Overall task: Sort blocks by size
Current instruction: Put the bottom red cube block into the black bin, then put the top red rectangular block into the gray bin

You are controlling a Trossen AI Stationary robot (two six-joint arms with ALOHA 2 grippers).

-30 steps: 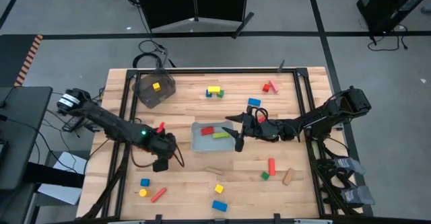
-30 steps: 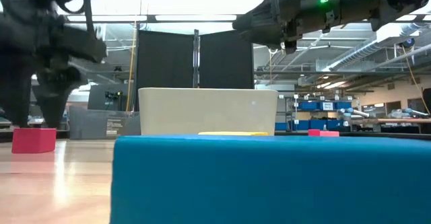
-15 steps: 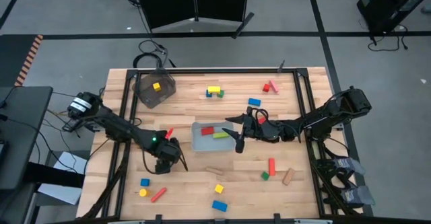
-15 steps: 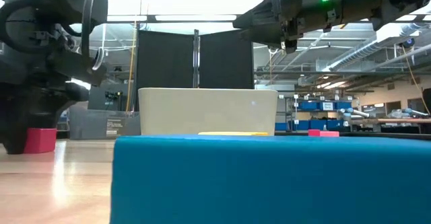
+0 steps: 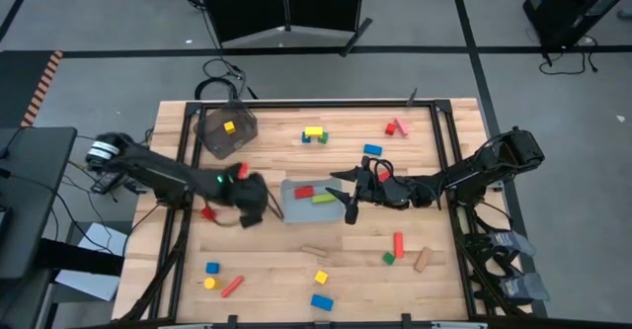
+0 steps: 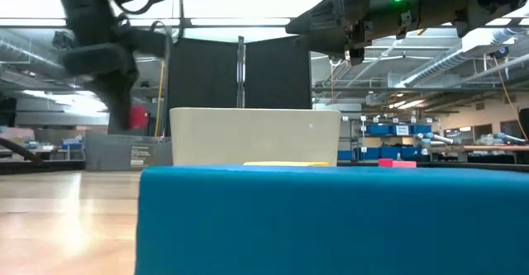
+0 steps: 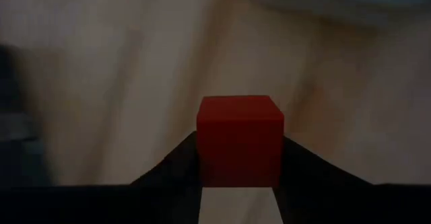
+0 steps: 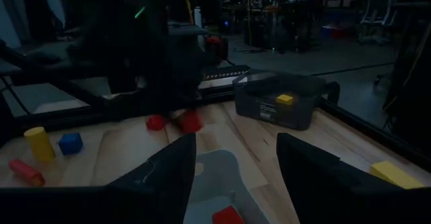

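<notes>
My left gripper [image 5: 249, 208] is shut on a red cube [image 7: 239, 140] and hovers just left of the clear tray [image 5: 296, 208]. In the low view the cube [image 6: 138, 116] hangs well above the tabletop. The tray holds a red block [image 5: 304, 192] and a green-and-yellow bar [image 5: 323, 199]. My right gripper [image 5: 346, 193] stands open over the tray's right end, and nothing is between its fingers [image 8: 168, 177]. Other blocks lie scattered on the wooden table. My left gripper pinches the red cube by two opposite side faces [image 7: 205, 163], one finger on each. The fingers come from above, pointing down. The cube hangs level below them, lifted clear of the table.
A dark bowl [image 5: 225, 131] with a yellow cube stands at the far left. Blocks lie along the near edge [image 5: 322, 301], at the near right [image 5: 398, 243] and at the far side [image 5: 314, 133]. A red piece [image 5: 207, 212] lies beside the left arm. A blue block [image 6: 331, 221] fills the low view's foreground.
My left gripper has closed on the red cube on the table's near left and lifted it clear. It has then carried the cube up and toward the far edge, nearer the tray. My right gripper has kept still.
</notes>
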